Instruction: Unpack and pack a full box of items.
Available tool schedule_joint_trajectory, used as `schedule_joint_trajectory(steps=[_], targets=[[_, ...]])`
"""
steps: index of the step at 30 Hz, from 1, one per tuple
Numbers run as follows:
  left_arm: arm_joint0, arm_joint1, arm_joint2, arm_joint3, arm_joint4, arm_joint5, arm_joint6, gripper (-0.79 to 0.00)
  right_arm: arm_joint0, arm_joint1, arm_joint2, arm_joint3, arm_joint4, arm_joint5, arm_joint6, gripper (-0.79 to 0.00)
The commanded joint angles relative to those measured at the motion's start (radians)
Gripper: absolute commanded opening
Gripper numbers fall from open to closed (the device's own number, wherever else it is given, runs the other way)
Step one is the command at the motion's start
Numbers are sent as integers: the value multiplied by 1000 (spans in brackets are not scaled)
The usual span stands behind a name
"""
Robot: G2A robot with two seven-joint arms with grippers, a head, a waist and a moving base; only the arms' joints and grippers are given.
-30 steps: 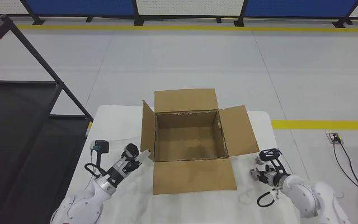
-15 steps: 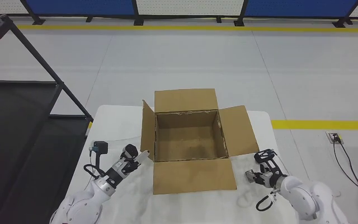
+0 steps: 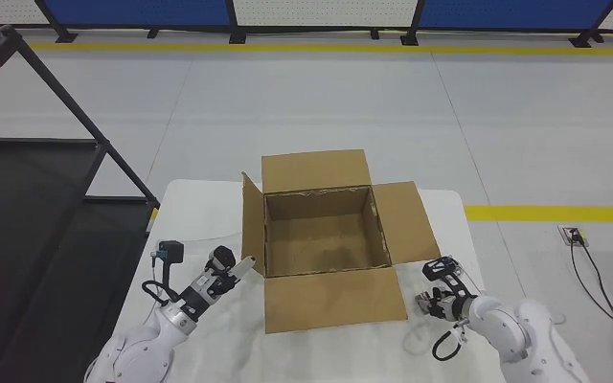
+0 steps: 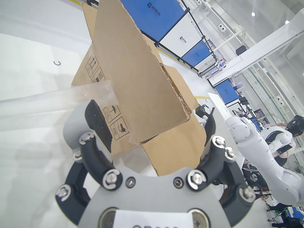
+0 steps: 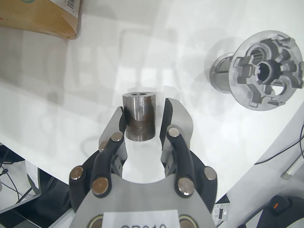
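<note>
An open cardboard box (image 3: 330, 299) stands mid-table with its flaps spread and nothing visible inside. My right gripper (image 3: 437, 295) hovers low beside the box's front right corner. In the right wrist view my right gripper (image 5: 143, 117) is open around a short steel cylinder (image 5: 140, 116) standing on the table; one pad touches it, the other stands just clear. A flanged metal hub (image 5: 263, 81) lies a little beyond. My left gripper (image 4: 154, 124) is open at the box's front left corner, facing the upright side flap (image 4: 133, 72).
The white table (image 3: 206, 206) has free room to the left of the box. A strip of clear tape (image 4: 59, 98) hangs off the box's left side. A dark frame (image 3: 57, 96) stands off the table's left edge.
My right gripper has moved left toward the box's front right corner and lower. The left arm has hardly moved.
</note>
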Motion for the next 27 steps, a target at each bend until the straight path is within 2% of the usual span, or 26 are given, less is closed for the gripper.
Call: schedule_joint_trajectory(steps=[1, 4, 10, 11, 15, 20, 27], targets=[[0, 0, 0, 0, 0, 0, 0, 0, 0, 1, -2, 1, 0, -1, -1, -434], [-1, 1, 1, 1, -1, 0, 0, 0, 1, 4, -6, 3, -2, 1, 6, -425], [-3, 1, 2, 1, -1, 2, 1, 0, -1, 8, -12, 7, -2, 2, 17, -474], [-3, 1, 2, 1, -1, 2, 1, 0, -1, 9, -13, 7, -3, 3, 16, -517], [-5, 2, 4, 0, 1, 1, 0, 0, -4, 12, -12, 8, 1, 8, 11, -785], [-7, 3, 7, -1, 1, 3, -2, 0, -35, 19, 23, -14, 13, 28, -28, -785], [-16, 2, 18, 0, 6, 6, -6, 0, -111, 28, 121, -50, 86, 129, -72, -785]])
